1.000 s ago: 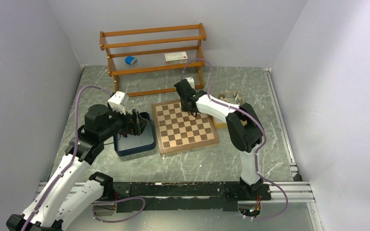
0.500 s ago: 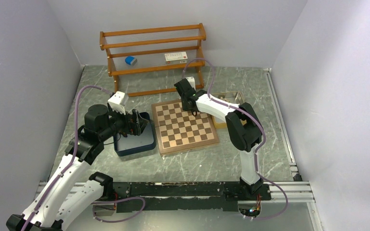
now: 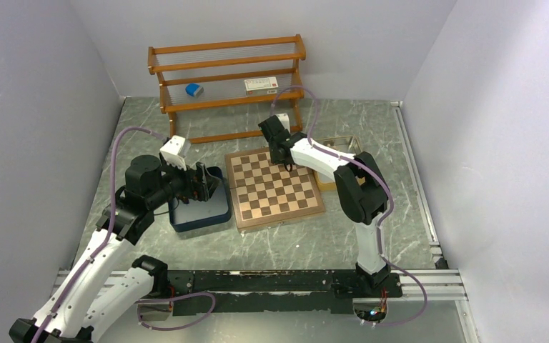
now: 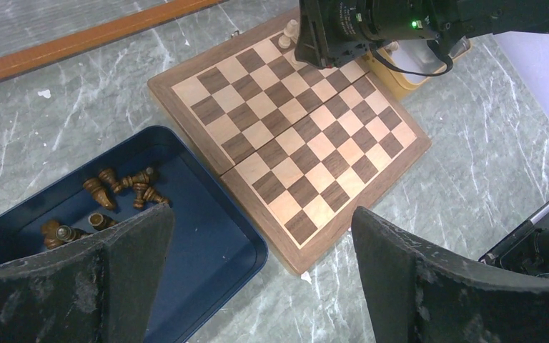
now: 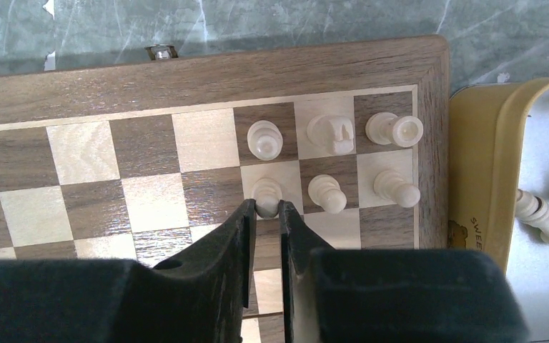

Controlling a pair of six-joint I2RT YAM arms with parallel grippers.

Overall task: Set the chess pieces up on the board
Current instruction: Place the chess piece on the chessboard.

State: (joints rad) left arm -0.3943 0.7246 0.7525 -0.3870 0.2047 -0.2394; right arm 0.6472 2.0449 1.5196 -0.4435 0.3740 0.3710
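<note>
- The grey-green marbled table [image 3: 372,236] carries four things.
- The board [image 3: 275,187] lies flat near its middle.
- A navy tray [image 3: 211,207] sits just beside the board's left edge.
- A yellow tray [image 3: 349,141] sits just beside its far right corner.
- A wooden rack [image 3: 221,77] stands by the back wall.

The base of the pawn [image 5: 267,190] pinched in the right gripper [image 5: 266,207] was in view just beyond its fingertips [image 5: 243,221]. The yellow tray [image 5: 475,179] to its right ran off the frame. The left gripper's [image 4: 261,214] left finger [image 4: 71,286] covered part of the dark pieces [image 4: 141,189] and navy tray [image 4: 207,229]. From above, the pawn was too small to see.
</note>
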